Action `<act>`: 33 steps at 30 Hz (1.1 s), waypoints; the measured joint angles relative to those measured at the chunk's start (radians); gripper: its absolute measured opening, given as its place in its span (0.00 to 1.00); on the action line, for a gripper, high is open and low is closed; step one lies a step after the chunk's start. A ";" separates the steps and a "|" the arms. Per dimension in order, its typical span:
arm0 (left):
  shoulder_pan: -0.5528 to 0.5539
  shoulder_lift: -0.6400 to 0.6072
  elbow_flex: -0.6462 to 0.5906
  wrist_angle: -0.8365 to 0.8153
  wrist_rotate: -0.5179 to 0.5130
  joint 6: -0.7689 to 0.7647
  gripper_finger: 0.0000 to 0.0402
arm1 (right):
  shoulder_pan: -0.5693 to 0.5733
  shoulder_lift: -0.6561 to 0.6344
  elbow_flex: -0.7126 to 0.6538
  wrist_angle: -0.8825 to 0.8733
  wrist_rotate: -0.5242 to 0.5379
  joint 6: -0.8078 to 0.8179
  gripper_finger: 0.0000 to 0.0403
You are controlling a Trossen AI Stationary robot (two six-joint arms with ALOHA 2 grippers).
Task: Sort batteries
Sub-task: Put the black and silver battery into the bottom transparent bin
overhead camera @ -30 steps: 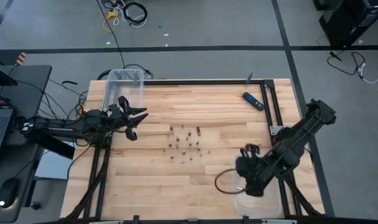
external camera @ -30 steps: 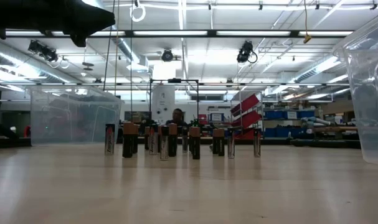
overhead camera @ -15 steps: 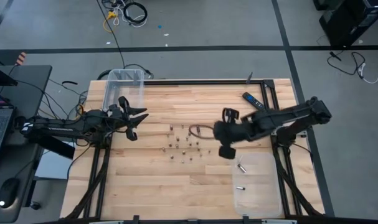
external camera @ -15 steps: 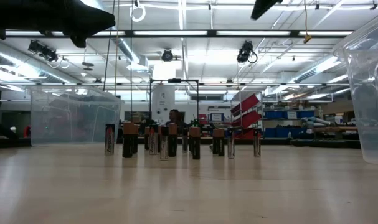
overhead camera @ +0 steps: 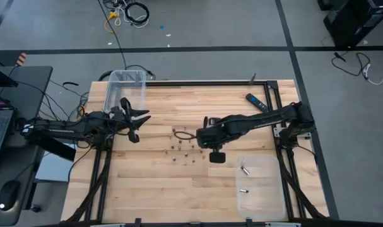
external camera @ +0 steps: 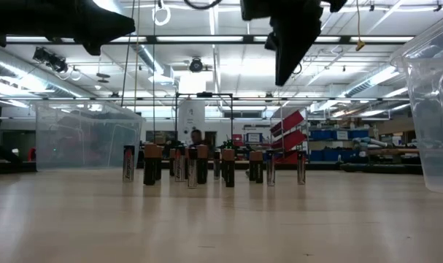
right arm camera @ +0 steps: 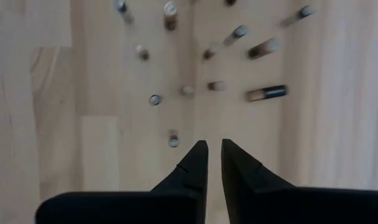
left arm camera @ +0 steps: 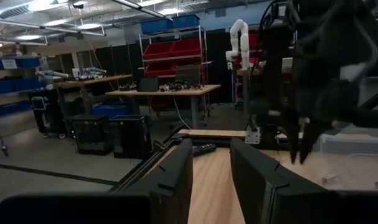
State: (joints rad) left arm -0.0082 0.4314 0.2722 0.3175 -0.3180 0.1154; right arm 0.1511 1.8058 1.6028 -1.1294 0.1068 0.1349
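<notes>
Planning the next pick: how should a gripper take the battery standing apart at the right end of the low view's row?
Take the battery by its upper body, probably from straight above: it stands upright, with gaps on both sides.

high: straight down | low: table-level | left wrist: forward | right wrist: down | shared: batteries (overhead camera: 186, 146)

Wood, clear plastic, dark matt arms

The table (overhead camera: 153, 183) is pale wood, smooth, in jointed planks with a faint sheen. The batteries (external camera: 199, 164) wear glossy dark jackets with coppery tops; others look silvery. At 11 o'clock a bin (overhead camera: 127, 81) is clear, glossy plastic; another clear bin (overhead camera: 260, 186) sits at 4 o'clock. The right gripper (right arm camera: 213, 158) and left gripper (left arm camera: 210, 171) are matt black, plastic-looking. The remote (overhead camera: 256, 102) is dark and smooth.
</notes>
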 joint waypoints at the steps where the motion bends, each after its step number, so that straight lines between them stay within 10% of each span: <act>1: 0.000 0.000 0.000 0.000 0.000 0.016 0.26 | 0.001 0.013 0.000 0.000 -0.013 0.000 0.09; 33: 0.000 0.003 0.000 -0.032 -0.001 0.082 0.26 | 0.022 0.068 -0.242 0.200 -0.055 0.052 0.36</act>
State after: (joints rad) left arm -0.0082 0.4339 0.2722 0.2852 -0.3187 0.1974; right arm 0.1734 1.8740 1.3612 -0.9294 0.0517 0.1866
